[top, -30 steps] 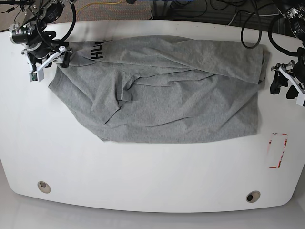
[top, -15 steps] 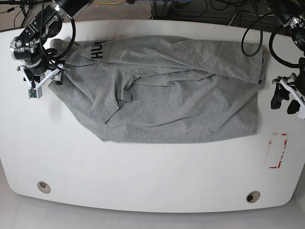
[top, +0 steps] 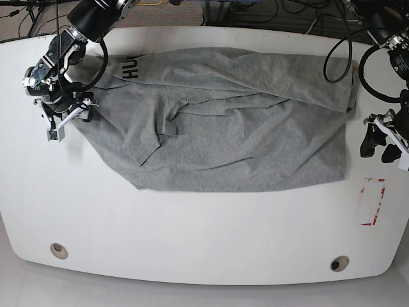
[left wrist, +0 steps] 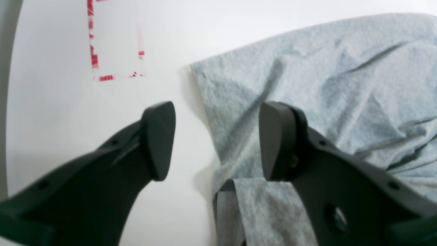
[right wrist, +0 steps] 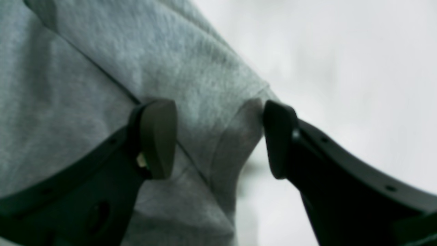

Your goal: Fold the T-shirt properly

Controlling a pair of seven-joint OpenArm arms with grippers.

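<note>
While the T-shirt (top: 223, 121) lies spread and rumpled on the counter (top: 192, 236), both pincers have been moved along its short edges: the right pincer (right wrist: 218, 136) now straddles a sleeve, the left pincer (left wrist: 215, 140) its hem corner, both open, nothing gripped; a two-handed pick-up seems prepared.

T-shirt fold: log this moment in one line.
T-shirt: spread, unfolded | right gripper: open astride sleeve | left gripper: open over shirt edge

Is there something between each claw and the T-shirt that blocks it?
Nothing visible does. The right claw stands open straddling a sleeve hem of the T-shirt. The left claw is open over the shirt's edge, with the bare white table beneath one finger and fabric beneath the other. The red tape mark lies aside.
</note>
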